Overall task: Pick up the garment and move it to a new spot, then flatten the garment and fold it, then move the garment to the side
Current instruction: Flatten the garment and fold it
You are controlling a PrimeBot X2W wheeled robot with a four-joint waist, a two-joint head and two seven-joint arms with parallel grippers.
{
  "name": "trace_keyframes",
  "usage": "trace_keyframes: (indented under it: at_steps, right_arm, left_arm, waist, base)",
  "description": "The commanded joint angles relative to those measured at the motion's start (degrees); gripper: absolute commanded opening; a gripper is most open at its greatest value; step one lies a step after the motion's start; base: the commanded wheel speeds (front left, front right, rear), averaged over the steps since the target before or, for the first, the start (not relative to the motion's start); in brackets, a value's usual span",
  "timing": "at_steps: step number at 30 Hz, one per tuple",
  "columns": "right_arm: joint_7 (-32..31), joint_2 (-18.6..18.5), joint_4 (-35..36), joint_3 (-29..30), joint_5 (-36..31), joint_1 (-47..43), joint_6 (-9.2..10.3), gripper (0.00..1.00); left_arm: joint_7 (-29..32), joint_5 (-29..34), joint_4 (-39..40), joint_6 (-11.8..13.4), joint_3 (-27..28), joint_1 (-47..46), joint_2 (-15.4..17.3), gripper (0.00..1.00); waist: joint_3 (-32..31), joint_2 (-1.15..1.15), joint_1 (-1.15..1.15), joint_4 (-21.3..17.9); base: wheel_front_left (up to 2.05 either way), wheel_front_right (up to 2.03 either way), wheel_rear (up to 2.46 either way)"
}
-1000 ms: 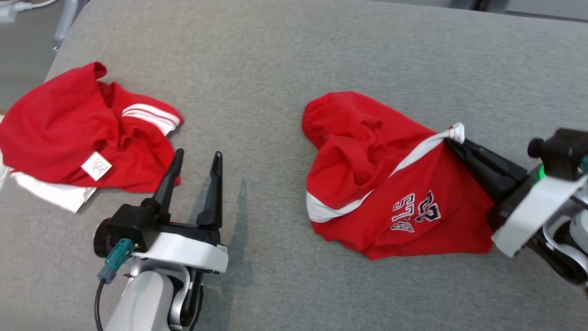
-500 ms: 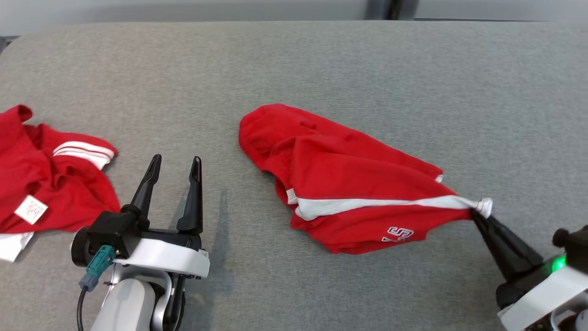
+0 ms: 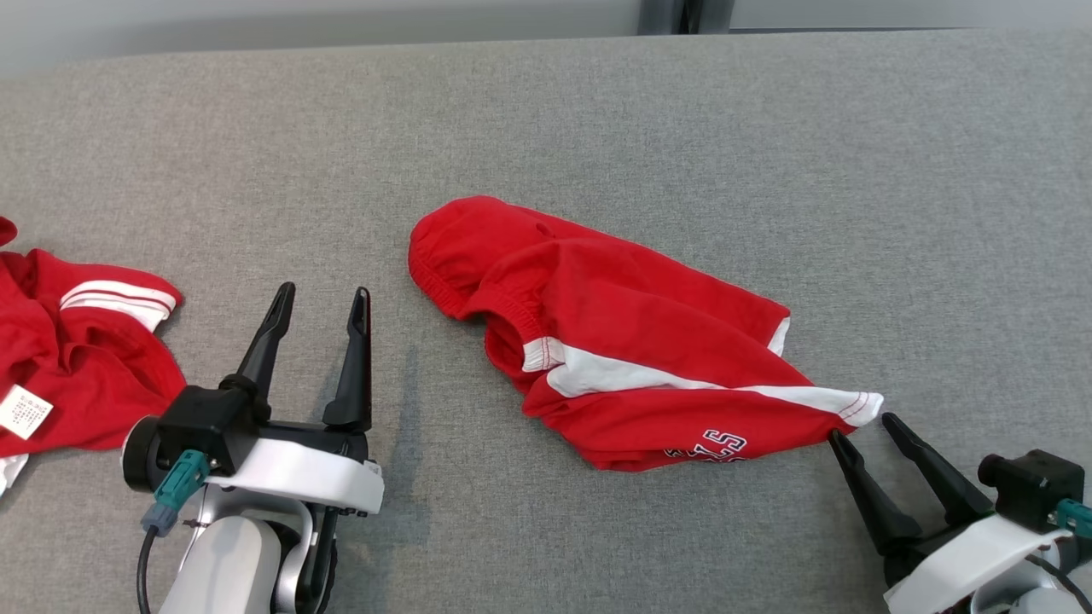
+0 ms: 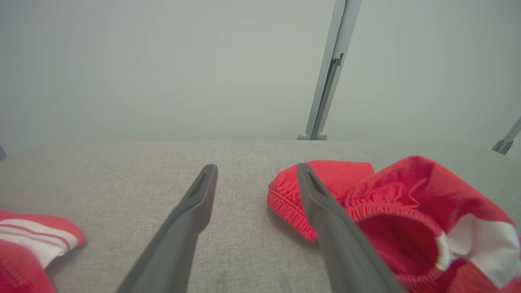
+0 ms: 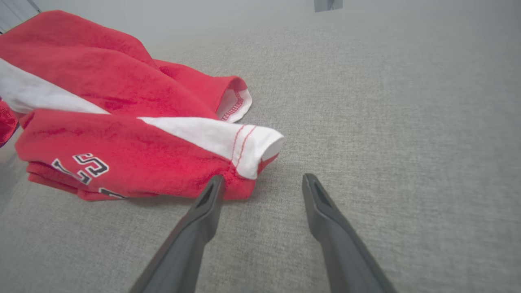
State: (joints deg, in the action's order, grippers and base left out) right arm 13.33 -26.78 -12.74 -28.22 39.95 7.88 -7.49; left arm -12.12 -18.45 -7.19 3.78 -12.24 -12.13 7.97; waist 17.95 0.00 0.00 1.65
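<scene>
Second red garment point(image 3: 85, 367): cut off by the left frame edge, head view. Its white label point(image 3: 19, 411): print too small to read. Red shorts point(image 3: 623, 341), frame centre: lettering point(image 3: 715, 443) partly folded under, unreadable.

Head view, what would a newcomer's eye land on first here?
First the red garment with a white stripe and lettering, lying crumpled in the middle of the grey surface. Next the right gripper at lower right, jaws open right at the garment's white corner and holding nothing. At far left lies another red garment, with the open left gripper beside it.
</scene>
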Motion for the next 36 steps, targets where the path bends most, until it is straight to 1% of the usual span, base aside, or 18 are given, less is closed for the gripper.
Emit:
trace_keyframes:
  at_steps: [1, 4, 7, 10, 11, 12, 14, 16, 17, 18, 22, 27, 36]
  right_arm:
    - [1.05, 0.2, -0.52, 0.74, -0.11, -0.69, -0.01, 1.0]
    - [1.67, 0.2, 0.5, 2.41, -1.52, -2.07, -0.01, 1.0]
    - [2.0, 0.84, 3.54, 5.95, -3.4, -3.56, -0.01, 1.0]
    - [2.01, 3.57, 8.05, 13.33, -5.83, -4.92, -0.01, 1.0]
    - [1.95, 5.04, 9.42, 15.29, -6.8, -5.48, -0.01, 1.0]
    - [1.95, 5.04, 9.42, 15.29, -6.8, -5.48, -0.01, 1.0]
    - [1.92, 7.24, 12.08, 19.56, -9.73, -5.97, -0.01, 1.0]
    - [1.92, 9.42, 13.94, 22.07, -12.28, -6.49, -0.01, 1.0]
    - [1.84, 11.4, 15.66, 23.93, -14.89, -6.72, -0.01, 1.0]
    - [1.42, 12.26, 16.34, 24.68, -16.65, -6.91, -0.01, 1.0]
    - [-0.5, 15.23, 18.35, 25.62, -21.55, -7.57, -0.01, 1.0]
    - [-2.8, 17.96, 18.94, 24.97, -24.98, -9.82, -0.01, 1.0]
    - [-4.79, 19.58, 19.21, 24.93, -26.65, -12.51, -0.01, 1.0]
  left_arm:
    - [0.03, 0.01, 0.33, 0.45, 0.19, 0.59, 0.46, 1.0]
    - [0.06, -0.1, 0.87, 0.94, 0.54, 1.2, 0.77, 1.0]
    - [0.07, -0.23, 1.66, 1.55, 1.11, 2.16, 1.25, 1.0]
    - [0.2, -0.26, 2.72, 2.34, 1.6, 3.08, 1.6, 1.0]
    - [0.23, -0.23, 3.04, 2.55, 1.73, 3.39, 1.69, 1.0]
    - [0.23, -0.23, 3.04, 2.55, 1.73, 3.39, 1.69, 1.0]
    - [0.32, -0.13, 3.83, 2.95, 1.85, 3.9, 1.84, 1.0]
    - [0.37, -0.01, 4.43, 3.31, 1.93, 4.44, 2.09, 1.0]
    - [0.53, 0.18, 5.0, 3.4, 1.8, 4.78, 2.28, 1.0]
    - [0.53, 0.3, 5.34, 3.44, 1.7, 4.99, 2.44, 1.0]
    - [0.89, 0.63, 6.38, 4.14, 1.27, 6.68, 2.61, 1.0]
    - [1.05, 0.93, 7.76, 4.92, 0.96, 9.26, 2.95, 1.0]
    - [1.23, 0.86, 8.37, 5.3, 0.15, 11.84, 3.18, 1.0]
  waist:
    - [-0.43, 0.0, 0.0, -0.24]
    - [-1.26, 0.0, 0.0, -0.75]
    - [-2.25, 0.0, 0.0, -1.43]
    - [-3.16, 0.0, 0.0, -2.14]
    - [-3.57, 0.0, 0.0, -2.28]
    - [-3.57, 0.0, 0.0, -2.28]
    - [-4.27, 0.0, 0.0, -2.42]
    - [-5.01, 0.0, 0.0, -2.45]
    - [-5.7, 0.0, 0.0, -2.34]
    - [-6.05, 0.0, 0.0, -2.3]
    - [-7.73, 0.0, 0.0, -1.98]
    - [-9.85, 0.0, 0.0, -1.29]
    - [-12.19, 0.0, 0.0, -0.37]
  base:
    - [0.0, 0.0, 0.0]
    - [0.0, 0.0, 0.0]
    - [0.0, 0.0, 0.0]
    - [0.0, 0.0, 0.0]
    - [0.0, 0.0, 0.0]
    - [0.0, 0.0, 0.0]
    - [0.0, 0.0, 0.0]
    - [0.0, 0.0, 0.0]
    - [0.0, 0.0, 0.0]
    - [0.0, 0.0, 0.0]
    - [0.0, 0.0, 0.0]
    - [0.0, 0.0, 0.0]
    - [0.0, 0.0, 0.0]
